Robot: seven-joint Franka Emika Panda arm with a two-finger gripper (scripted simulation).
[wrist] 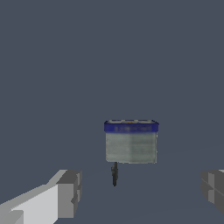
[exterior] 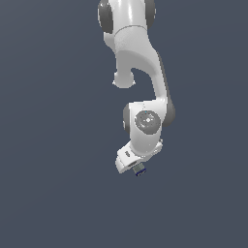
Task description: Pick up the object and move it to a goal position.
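The object (wrist: 131, 142) is a small grey-green block with a dark blue rim and a thin dark stub. In the wrist view it sits ahead of and between my two grey fingers (wrist: 70, 192), which stand wide apart and do not touch it. My gripper (wrist: 142, 192) is open. In the exterior view the white gripper (exterior: 134, 167) points down at the end of the arm, and the tiny object (exterior: 140, 171) shows just under its tip, partly hidden by the hand.
A plain dark grey-blue surface (exterior: 58, 193) fills both views. The white arm (exterior: 140, 63) reaches down from the top of the exterior view.
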